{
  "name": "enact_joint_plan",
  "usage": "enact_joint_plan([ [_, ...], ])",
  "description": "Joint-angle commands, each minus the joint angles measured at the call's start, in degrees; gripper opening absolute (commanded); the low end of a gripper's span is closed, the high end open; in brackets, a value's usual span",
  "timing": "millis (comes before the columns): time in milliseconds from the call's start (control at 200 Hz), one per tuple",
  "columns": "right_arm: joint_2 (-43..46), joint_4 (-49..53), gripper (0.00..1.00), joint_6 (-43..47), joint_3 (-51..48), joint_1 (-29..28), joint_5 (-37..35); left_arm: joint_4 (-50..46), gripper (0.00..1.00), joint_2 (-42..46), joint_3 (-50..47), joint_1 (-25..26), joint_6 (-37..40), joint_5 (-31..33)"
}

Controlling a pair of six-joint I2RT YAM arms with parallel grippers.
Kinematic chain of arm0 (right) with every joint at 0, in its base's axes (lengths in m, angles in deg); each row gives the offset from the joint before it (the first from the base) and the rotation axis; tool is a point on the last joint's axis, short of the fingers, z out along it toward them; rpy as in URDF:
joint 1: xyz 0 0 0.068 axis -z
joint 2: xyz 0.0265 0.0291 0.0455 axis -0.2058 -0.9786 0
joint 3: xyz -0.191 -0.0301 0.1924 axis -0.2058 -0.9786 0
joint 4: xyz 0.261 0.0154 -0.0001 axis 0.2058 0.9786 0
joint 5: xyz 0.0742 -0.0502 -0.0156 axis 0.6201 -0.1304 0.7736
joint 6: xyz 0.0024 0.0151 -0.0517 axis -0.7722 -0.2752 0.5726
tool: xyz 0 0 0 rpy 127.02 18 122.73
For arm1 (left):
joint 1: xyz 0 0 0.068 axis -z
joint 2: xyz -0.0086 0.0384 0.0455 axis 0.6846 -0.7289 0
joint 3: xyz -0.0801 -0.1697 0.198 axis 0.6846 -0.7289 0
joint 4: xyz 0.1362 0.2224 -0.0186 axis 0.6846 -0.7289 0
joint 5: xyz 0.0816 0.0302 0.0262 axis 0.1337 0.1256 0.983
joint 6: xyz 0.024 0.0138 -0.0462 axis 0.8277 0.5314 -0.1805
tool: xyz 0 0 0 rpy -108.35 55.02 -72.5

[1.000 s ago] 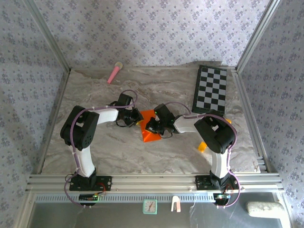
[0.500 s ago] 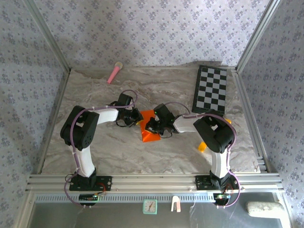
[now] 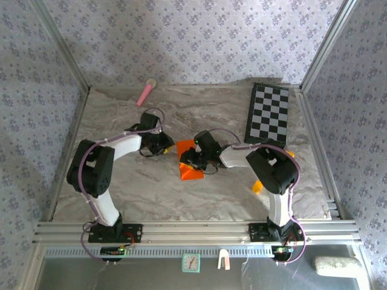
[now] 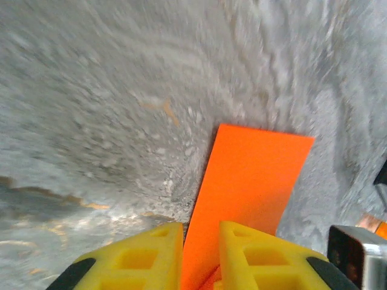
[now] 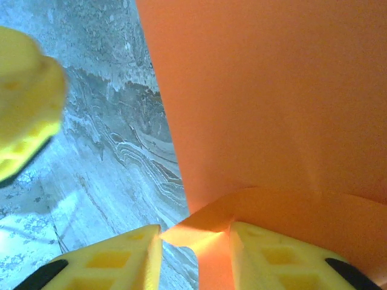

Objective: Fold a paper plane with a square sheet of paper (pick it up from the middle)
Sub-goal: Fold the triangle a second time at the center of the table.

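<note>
As seen from above, grey marbled table (image 3: 121, 193) under everything; checkerboard (image 3: 268, 113) flat at the far right; partly folded orange paper (image 3: 191, 174) near mid-table, between both arms; left end effector (image 3: 163, 147) just beside the paper's left edge, yellow fingers (image 4: 151, 254) slightly parted, paper strip running into the gap; right end effector (image 3: 192, 160) over the paper, fingers (image 5: 115, 260) spread, curled fold loose between them; pink stick (image 3: 145, 92) at the far edge; small yellow-orange block (image 3: 257, 186) beside the right arm.
</note>
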Motion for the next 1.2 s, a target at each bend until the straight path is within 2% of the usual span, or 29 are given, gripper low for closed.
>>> enact_joint_plan([
  [0,-1.45,4.7,0.38,0.77,-0.15,0.2,-1.89,-2.6,0.24,4.16,-0.13,-1.07,1.63,1.71],
  [175,-1.34,4.8,0.38,1.17,-0.15,0.28,-2.06,-1.16,0.23,6.89,-3.15,-0.63,1.45,-1.24],
  [445,-1.71,8.04,0.11,2.5,0.45,0.38,-2.89,-0.19,0.14,7.16,-5.86,4.08,2.37,-4.84],
  [580,-1.91,9.36,0.03,2.83,0.73,0.4,-3.15,-0.44,0.11,5.96,-5.96,6.55,3.04,-5.37],
  [880,-2.58,10.15,0.0,2.7,1.39,0.35,-2.94,-0.69,0.04,1.87,-4.3,9.08,3.65,-5.37],
  [1194,-2.56,9.62,0.0,2.52,1.17,0.26,-2.43,-1.67,0.02,-0.3,-3.1,9.99,4.08,-3.55],
])
